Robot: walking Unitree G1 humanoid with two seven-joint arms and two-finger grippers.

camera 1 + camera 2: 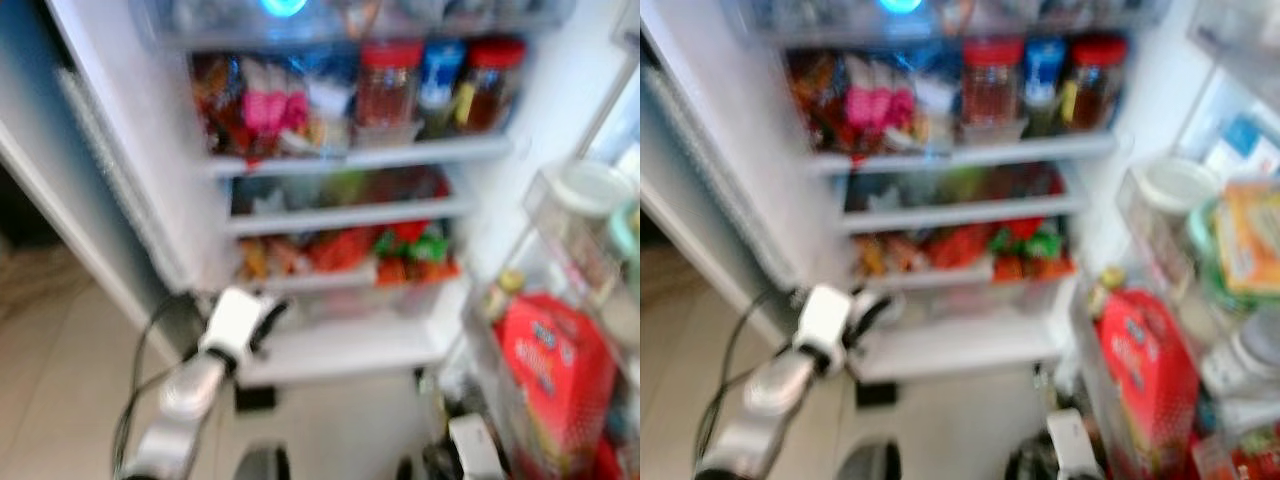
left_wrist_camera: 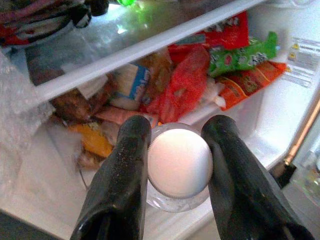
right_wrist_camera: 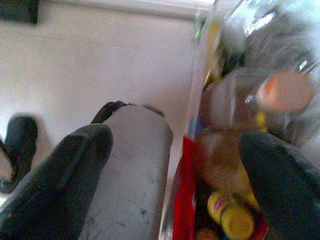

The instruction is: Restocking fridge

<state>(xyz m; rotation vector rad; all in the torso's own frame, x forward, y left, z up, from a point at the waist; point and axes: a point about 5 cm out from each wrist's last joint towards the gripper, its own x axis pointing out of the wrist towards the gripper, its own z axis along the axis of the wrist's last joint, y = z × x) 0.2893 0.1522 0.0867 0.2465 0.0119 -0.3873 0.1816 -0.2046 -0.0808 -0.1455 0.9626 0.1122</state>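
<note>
In the left eye view, the open fridge (image 1: 330,350) is seen blurred, and the left gripper (image 1: 262,325) is held just before its lowest shelf. Three lidded jars, two red-capped (image 1: 388,85) and one blue-capped (image 1: 440,75), are counted on the top shelf. In the right eye view, a red carton (image 1: 1145,370) is lodged in the door rack, right of that shelf. In the left wrist view, a clear bottle with a white cap (image 2: 179,165) is clamped between both fingers (image 2: 120,180), just above the lowest shelf. It would best be advanced level and released only once seated. In the right wrist view, the right gripper (image 3: 175,185) is spread wide, empty, beside the door rack.
</note>
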